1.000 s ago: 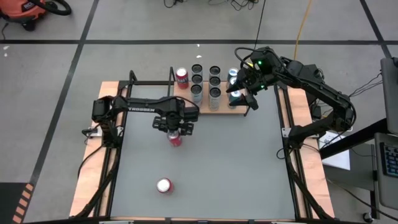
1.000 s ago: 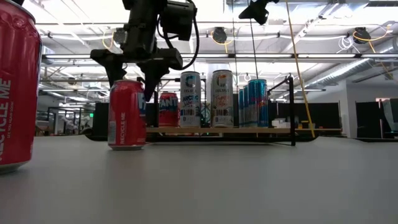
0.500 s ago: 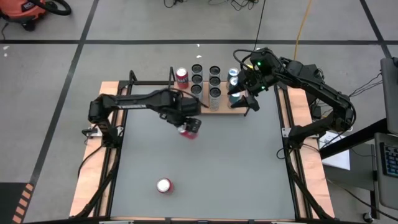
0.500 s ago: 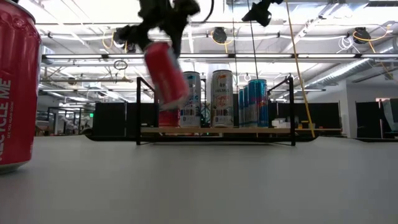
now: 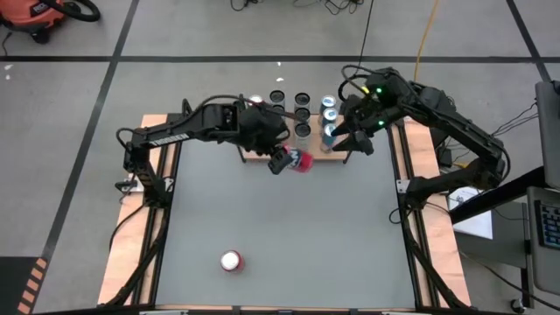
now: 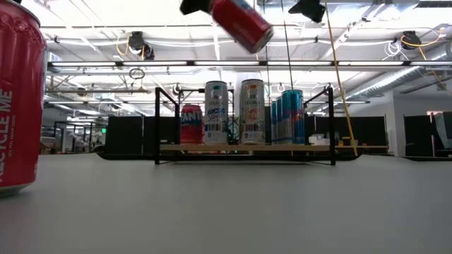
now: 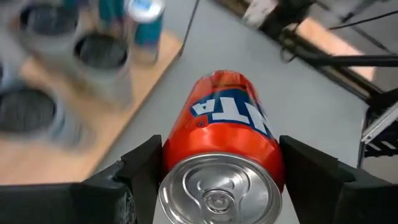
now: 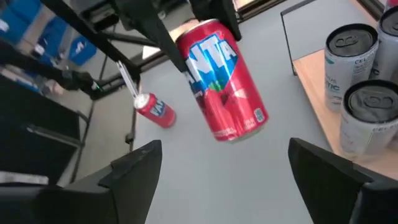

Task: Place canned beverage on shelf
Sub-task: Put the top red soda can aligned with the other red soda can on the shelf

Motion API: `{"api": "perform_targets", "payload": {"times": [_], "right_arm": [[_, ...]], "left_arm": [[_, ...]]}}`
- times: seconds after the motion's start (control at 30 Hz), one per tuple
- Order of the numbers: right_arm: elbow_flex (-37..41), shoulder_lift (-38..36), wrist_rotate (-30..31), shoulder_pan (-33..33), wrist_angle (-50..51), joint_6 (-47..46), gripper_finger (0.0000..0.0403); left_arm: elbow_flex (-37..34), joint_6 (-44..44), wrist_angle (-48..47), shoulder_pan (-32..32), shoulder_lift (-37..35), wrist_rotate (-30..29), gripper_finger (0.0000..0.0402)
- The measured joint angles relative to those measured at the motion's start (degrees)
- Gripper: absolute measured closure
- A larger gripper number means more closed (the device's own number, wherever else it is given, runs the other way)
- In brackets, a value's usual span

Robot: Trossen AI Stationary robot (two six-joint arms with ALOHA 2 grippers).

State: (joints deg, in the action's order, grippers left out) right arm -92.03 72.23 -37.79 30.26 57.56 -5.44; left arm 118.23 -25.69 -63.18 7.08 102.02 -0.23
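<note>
My left end effector (image 5: 282, 162) holds a red can (image 5: 299, 162) by its top part, with one finger (image 7: 140, 167) on each side. The can is tilted and is up in the air, above the worktop (image 5: 289, 236) and just in front of the shelf (image 5: 289, 154). In the low view the can (image 6: 240, 22) hangs high over the cans that stand on the shelf (image 6: 244, 148). In my left wrist view I see its silver lid and part of a blue and white logo on the red side (image 7: 227, 134).

My right end effector (image 5: 348, 140) is at the right end of the shelf, above the cans there. Its fingers (image 8: 134, 165) stand wide apart and hold nothing. In the right wrist view the held can (image 8: 221, 88) is between them but farther away, and two grey cans (image 8: 351, 50) stand on the wooden board.

On the shelf there are several upright cans in rows (image 5: 302, 115), and a short red one (image 6: 191, 124) is on its left part. One more red can (image 5: 230, 261) stands alone on the near part of the worktop, well apart from the shelf.
</note>
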Motion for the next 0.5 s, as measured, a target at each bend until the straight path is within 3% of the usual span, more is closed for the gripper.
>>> {"api": "perform_targets", "payload": {"times": [0.17,0.5], "right_arm": [[0.00,-4.02,-0.03,0.00,0.57,-4.93,0.0092],[-0.02,-9.21,-1.70,0.00,-0.60,-14.77,0.0091]], "left_arm": [[2.94,6.73,3.44,1.71,0.04,1.24,0.0140],[6.96,22.74,9.55,4.47,0.02,9.32,0.0139]]}}
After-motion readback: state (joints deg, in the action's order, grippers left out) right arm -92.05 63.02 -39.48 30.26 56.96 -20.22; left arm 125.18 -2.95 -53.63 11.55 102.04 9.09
